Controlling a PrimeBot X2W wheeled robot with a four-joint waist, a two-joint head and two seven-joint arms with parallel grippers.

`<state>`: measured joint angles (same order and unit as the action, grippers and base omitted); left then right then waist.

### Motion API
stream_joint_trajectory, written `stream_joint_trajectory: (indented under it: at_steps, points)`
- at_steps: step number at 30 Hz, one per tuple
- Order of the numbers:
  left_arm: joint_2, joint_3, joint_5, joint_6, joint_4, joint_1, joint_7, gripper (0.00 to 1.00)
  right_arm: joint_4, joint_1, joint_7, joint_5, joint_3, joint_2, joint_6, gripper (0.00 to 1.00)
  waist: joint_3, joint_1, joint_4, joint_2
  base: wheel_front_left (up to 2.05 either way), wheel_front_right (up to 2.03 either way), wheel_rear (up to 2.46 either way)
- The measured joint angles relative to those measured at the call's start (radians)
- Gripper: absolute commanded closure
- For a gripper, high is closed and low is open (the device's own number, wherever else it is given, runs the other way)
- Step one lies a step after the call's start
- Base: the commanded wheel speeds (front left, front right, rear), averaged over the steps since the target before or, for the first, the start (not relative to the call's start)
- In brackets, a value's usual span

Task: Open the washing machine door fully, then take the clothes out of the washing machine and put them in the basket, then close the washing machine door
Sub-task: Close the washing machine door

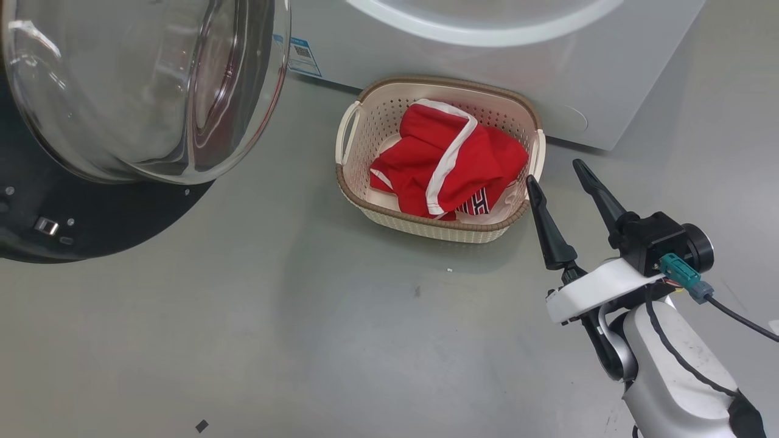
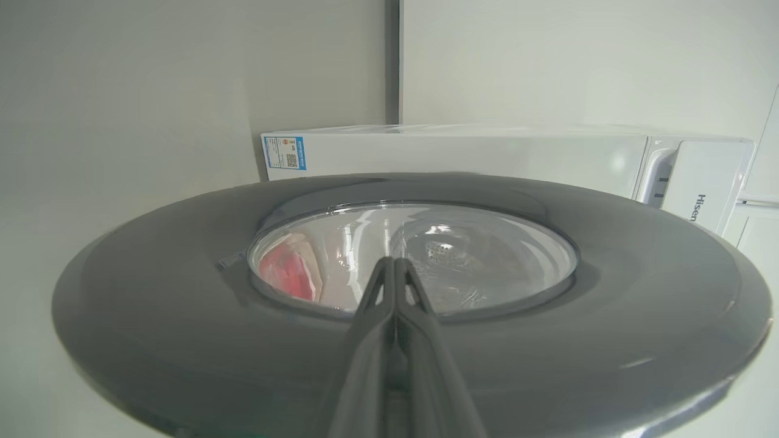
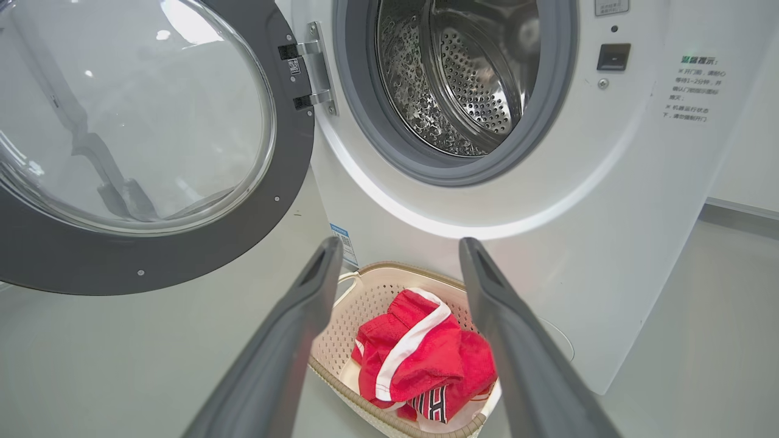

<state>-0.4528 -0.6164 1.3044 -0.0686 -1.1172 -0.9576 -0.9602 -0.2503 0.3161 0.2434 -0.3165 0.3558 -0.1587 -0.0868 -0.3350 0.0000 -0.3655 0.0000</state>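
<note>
The washing machine door (image 1: 91,219) stands swung open at the left, its glass bowl facing me. My left gripper (image 2: 392,263) is shut and empty, its tips at the outer face of the door (image 2: 182,316), near the glass. The washing machine (image 3: 548,201) shows a bare steel drum (image 3: 468,79). The red and white clothes (image 1: 450,161) lie heaped in the basket (image 1: 438,82) on the floor against the machine's front. My right gripper (image 1: 553,171) hangs open and empty just right of the basket, pointing at the machine's front.
Grey floor (image 1: 304,340) spreads in front of the machine and basket. The open door overhangs the floor at the left. A blue label sticker (image 1: 301,58) sits low on the machine's front. A pale wall (image 2: 152,91) stands behind the machine.
</note>
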Motion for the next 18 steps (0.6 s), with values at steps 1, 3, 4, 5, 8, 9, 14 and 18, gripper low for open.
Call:
stream_joint_trajectory:
  at_steps: [1, 3, 4, 5, 8, 9, 14, 18]
  points:
    - [0.003, 0.002, 0.0, -0.005, 0.001, 0.003, -0.007, 1.0, -0.001, 0.0, 0.0, 0.0, 0.0, 0.001, 0.0, 0.0, 0.003, 0.0, 0.0, 0.0, 0.0, 0.0, 0.0]
    - [0.013, 0.005, 0.006, -0.009, 0.004, 0.009, -0.026, 1.0, -0.005, 0.0, 0.0, 0.0, 0.0, 0.002, 0.0, 0.0, 0.01, 0.0, 0.001, 0.0, 0.0, 0.0, 0.0]
    - [0.021, 0.006, 0.013, -0.013, 0.006, 0.012, -0.036, 1.0, -0.006, 0.0, 0.0, 0.0, 0.0, 0.002, 0.0, 0.0, 0.013, 0.0, 0.002, 0.0, 0.0, 0.0, 0.0]
    - [0.029, 0.007, 0.025, -0.017, 0.008, 0.015, -0.047, 1.0, -0.007, 0.0, 0.001, 0.0, 0.0, 0.003, 0.0, 0.0, 0.017, 0.0, 0.002, 0.0, 0.0, 0.0, 0.0]
    - [0.056, 0.013, 0.033, -0.027, 0.022, 0.021, -0.083, 1.0, -0.012, -0.003, 0.001, -0.002, -0.002, 0.005, -0.005, 0.0, 0.028, 0.0, 0.003, 0.0, 0.0, 0.0, 0.0]
    - [0.063, 0.018, 0.033, -0.029, 0.028, 0.022, -0.097, 1.0, -0.014, -0.004, 0.001, -0.005, -0.002, 0.006, -0.005, 0.0, 0.032, 0.0, 0.004, 0.0, 0.0, 0.0, 0.0]
    - [0.103, 0.04, 0.035, -0.039, 0.053, 0.04, -0.152, 1.0, -0.02, -0.023, 0.001, -0.009, -0.003, 0.012, -0.008, 0.0, 0.052, 0.0, 0.007, 0.0, 0.0, 0.0, 0.0]
    - [0.117, 0.041, 0.049, -0.044, 0.077, 0.06, -0.194, 1.0, -0.021, -0.023, 0.001, -0.009, -0.002, 0.024, -0.008, 0.0, 0.066, 0.0, 0.012, 0.0, 0.0, 0.0, 0.0]
